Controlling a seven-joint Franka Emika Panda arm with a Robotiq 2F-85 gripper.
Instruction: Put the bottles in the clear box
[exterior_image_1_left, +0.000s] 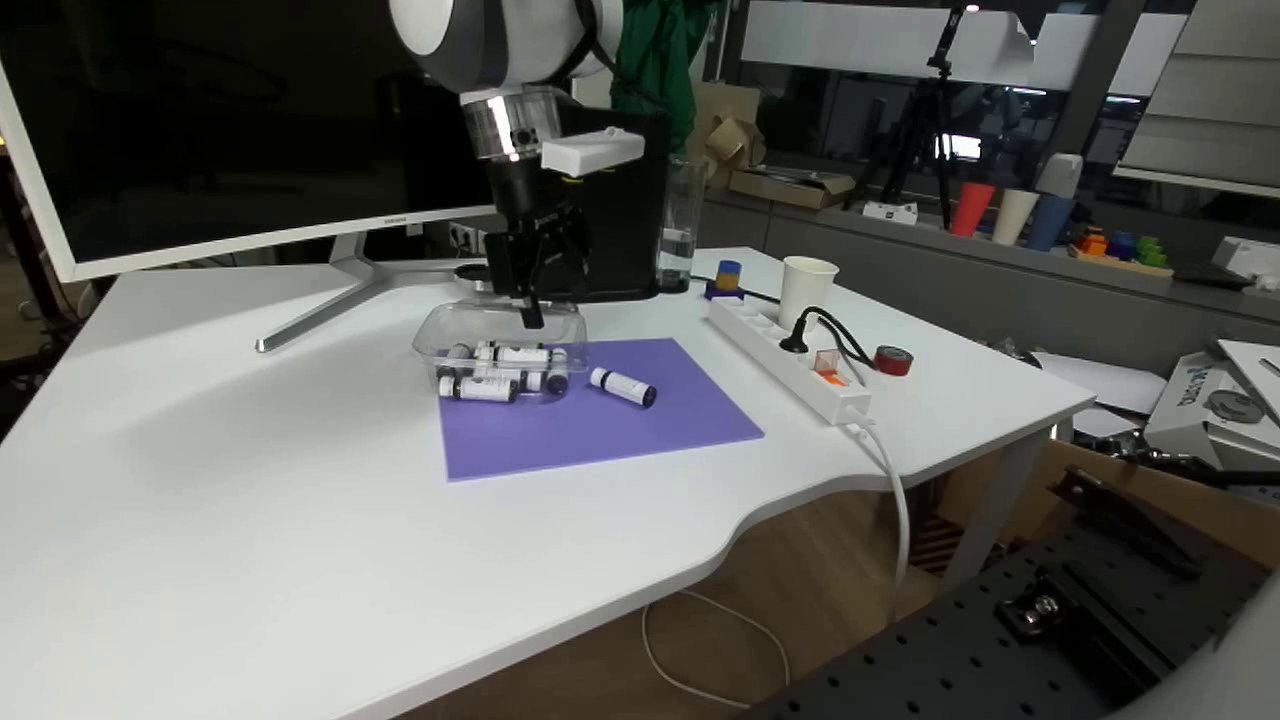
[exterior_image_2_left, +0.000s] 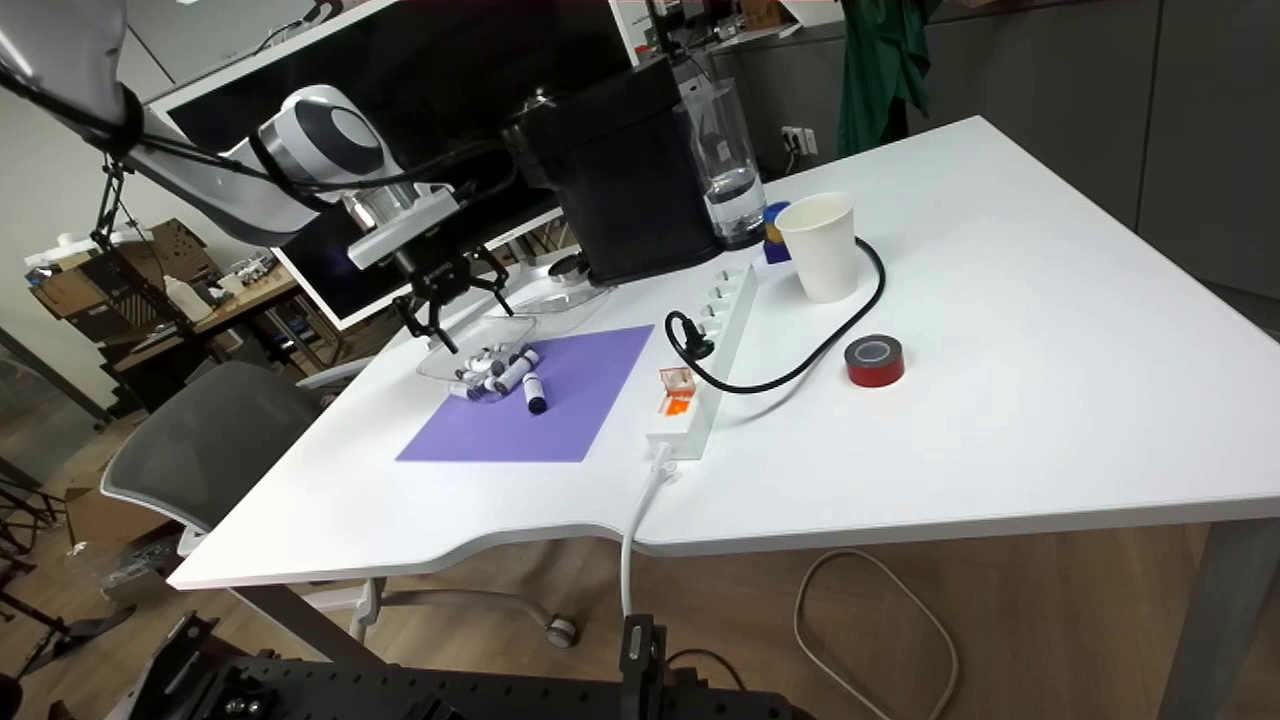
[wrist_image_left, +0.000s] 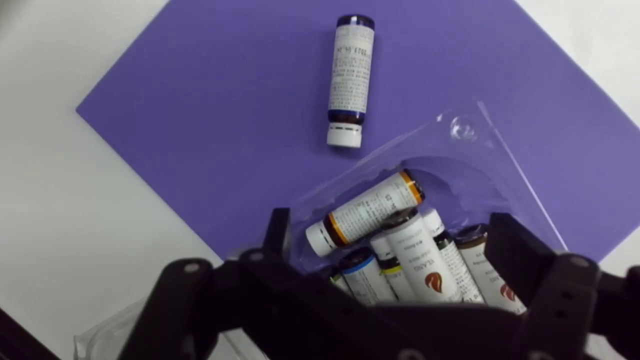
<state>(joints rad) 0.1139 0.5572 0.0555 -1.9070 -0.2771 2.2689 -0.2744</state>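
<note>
The fingers (wrist_image_left: 277, 232) are hovering wide apart over the clear box (wrist_image_left: 521, 172); several bottles (wrist_image_left: 422, 255) are lying inside, another bottle (wrist_image_left: 351, 70) outside on the purple sheet (wrist_image_left: 225, 105).

The clear box (wrist_image_left: 506, 162) holds several labelled bottles (wrist_image_left: 420, 257), piled; one white-capped bottle (wrist_image_left: 351, 75) lies flat just beside it.
</note>
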